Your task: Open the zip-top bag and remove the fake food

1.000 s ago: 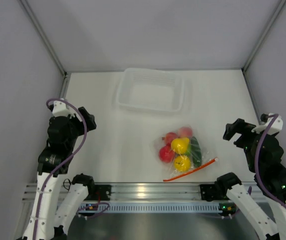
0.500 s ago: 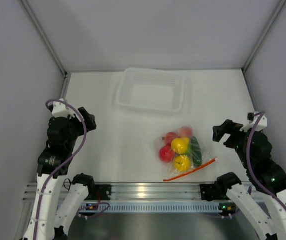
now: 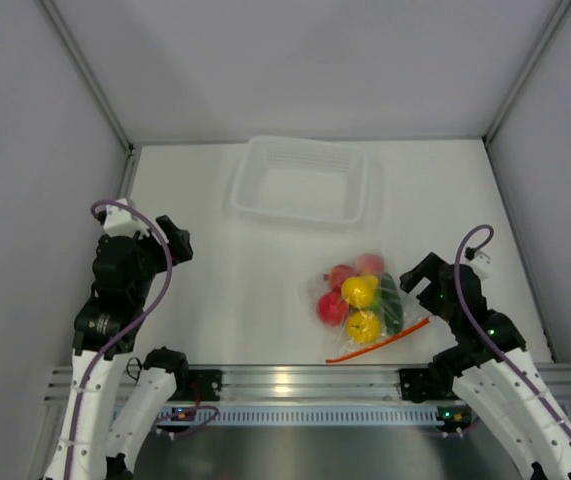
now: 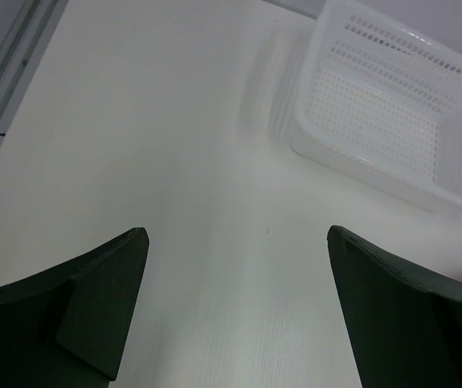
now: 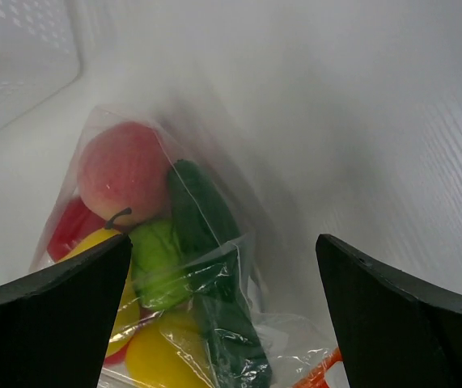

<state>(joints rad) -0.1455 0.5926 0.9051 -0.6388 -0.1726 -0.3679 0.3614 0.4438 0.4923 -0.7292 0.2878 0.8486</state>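
Observation:
The zip-top bag (image 3: 397, 322) lies flat near the table's front, right of centre, its orange-red zip strip (image 3: 380, 343) along the near edge. Inside shows the fake food (image 3: 360, 291): red, pink and yellow round pieces and a dark green cucumber (image 3: 391, 302). My right gripper (image 3: 422, 277) hovers open just right of the bag. In the right wrist view the bag (image 5: 291, 343), a pink fruit (image 5: 121, 174) and the cucumber (image 5: 202, 210) sit between the open fingers of the right gripper (image 5: 222, 239). My left gripper (image 3: 176, 243) is open at the left, far from the bag.
A translucent white basket (image 3: 300, 213) stands behind the bag at the table's back centre, and its near wall (image 4: 352, 162) shows in the left wrist view ahead of the left gripper (image 4: 236, 232). Grey walls close in both sides and the back.
My right arm has swung down and left, bringing its open gripper from the right side up to the bag's right edge. The left arm has hardly moved.

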